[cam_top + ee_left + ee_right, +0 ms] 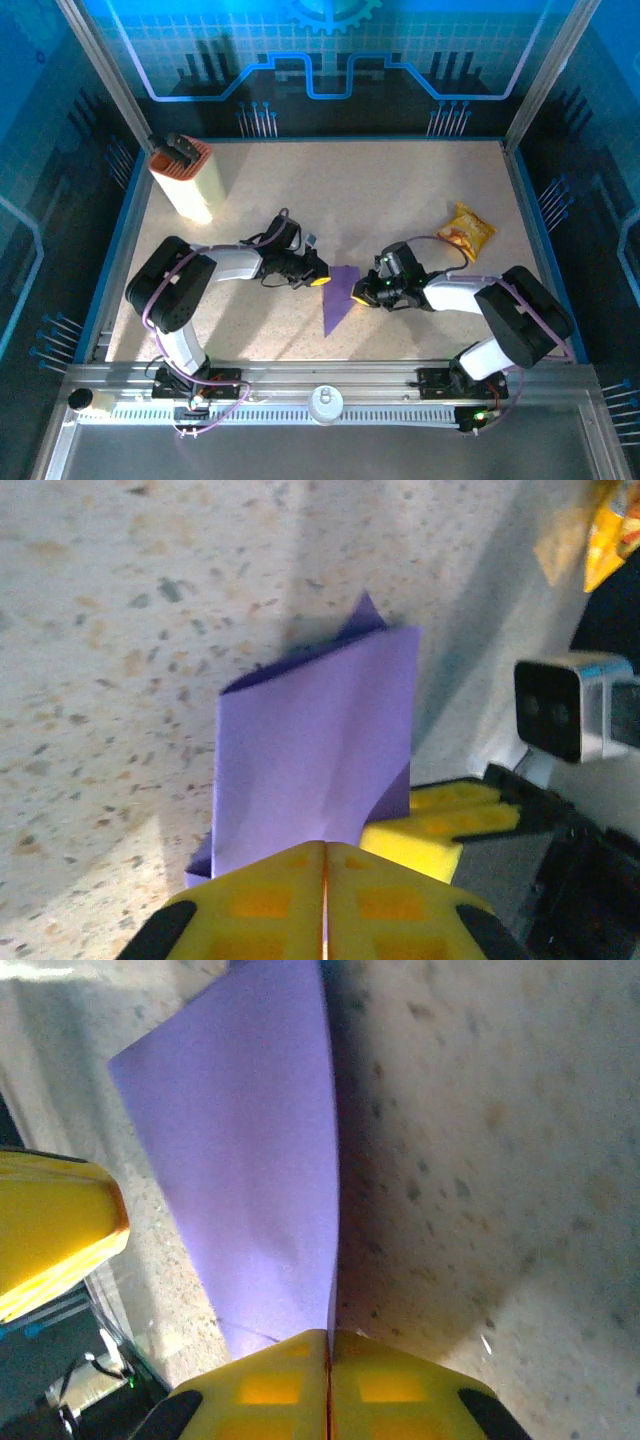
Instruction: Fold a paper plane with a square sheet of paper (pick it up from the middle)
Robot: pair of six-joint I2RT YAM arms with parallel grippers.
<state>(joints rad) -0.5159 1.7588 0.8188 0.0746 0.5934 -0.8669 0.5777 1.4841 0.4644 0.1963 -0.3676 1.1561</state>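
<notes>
Purple paper sheet [338, 300], folded into a long triangle with its point toward the bottom of the frame, sits just below the middle of the top view. My left tool [318, 281] has its yellow fingers pressed together on the sheet's upper left edge. My right tool [360, 298] is clamped the same way on the opposite, right edge. The sheet spans the gap between the two tips and touches both.

The left wrist view gives detail the overhead is too distant for. The paper rises from the seam of the closed fingers [260, 905] in doubled layers with a darker flap behind. The right tool's yellow finger is just beside the sheet's lower right corner, below a grey camera housing [560, 710].

In the right wrist view the sheet narrows straight into the finger seam. The left tool's yellow tip is at the frame's left edge.

The overhead adds the speckled table [400, 190] and a yellow-orange crinkly snack packet [468, 230] at right.
</notes>
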